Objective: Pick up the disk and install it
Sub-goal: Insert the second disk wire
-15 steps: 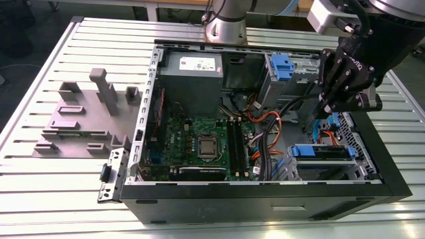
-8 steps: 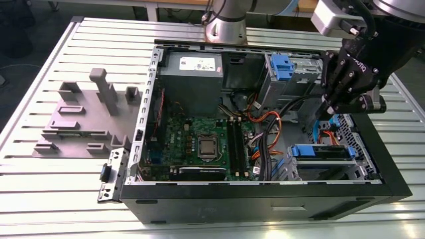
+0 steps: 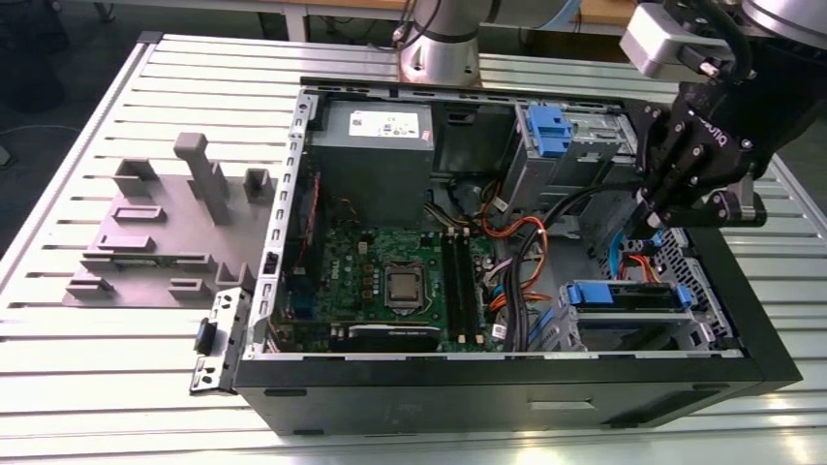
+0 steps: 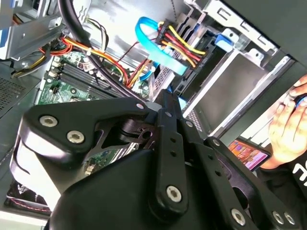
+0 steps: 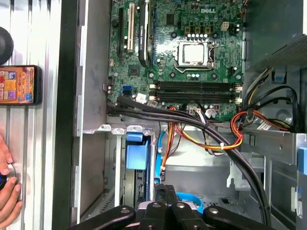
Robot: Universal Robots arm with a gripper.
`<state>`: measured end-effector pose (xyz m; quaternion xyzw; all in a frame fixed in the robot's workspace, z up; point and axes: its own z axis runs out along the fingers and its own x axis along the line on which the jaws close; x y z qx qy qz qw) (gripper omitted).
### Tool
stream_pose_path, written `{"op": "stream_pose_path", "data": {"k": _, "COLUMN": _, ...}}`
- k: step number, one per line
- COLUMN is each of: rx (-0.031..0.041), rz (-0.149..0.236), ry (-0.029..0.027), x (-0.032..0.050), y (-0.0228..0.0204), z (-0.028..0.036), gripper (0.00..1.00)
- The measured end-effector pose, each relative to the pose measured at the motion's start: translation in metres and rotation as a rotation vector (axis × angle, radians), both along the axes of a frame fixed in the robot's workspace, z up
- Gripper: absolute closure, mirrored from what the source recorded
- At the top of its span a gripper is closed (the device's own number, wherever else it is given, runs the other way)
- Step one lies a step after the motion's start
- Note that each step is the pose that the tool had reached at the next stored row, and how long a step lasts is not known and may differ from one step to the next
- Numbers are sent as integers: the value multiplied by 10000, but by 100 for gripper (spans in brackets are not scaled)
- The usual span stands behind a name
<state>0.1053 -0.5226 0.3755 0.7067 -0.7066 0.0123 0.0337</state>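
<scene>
Down in the corner bay of the open computer case (image 3: 517, 373), on the exterior view's right, the disk (image 3: 629, 296) sits slotted in with its blue frame end showing. Near it the gripper (image 3: 646, 221) hangs with its fingers pressed together on nothing, beside orange cables (image 5: 211, 143). Outside the case, a hand (image 5: 7, 191) rests near a phone (image 5: 18, 85).

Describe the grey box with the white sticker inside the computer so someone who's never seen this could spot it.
Find the open black computer case on the slatted metal table. Inside, beyond the green motherboard's far edge, sits a grey metal box. It has a white sticker on top, while the grey cage toward the exterior view's right carries a blue tab.
</scene>
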Motion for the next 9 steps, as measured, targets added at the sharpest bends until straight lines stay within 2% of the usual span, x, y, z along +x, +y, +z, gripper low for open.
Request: {"op": "stream_pose_path", "data": {"k": 9, "rx": 8, "rz": -1, "ry": 2, "x": 129, "y": -20, "z": -30, "gripper": 89}}
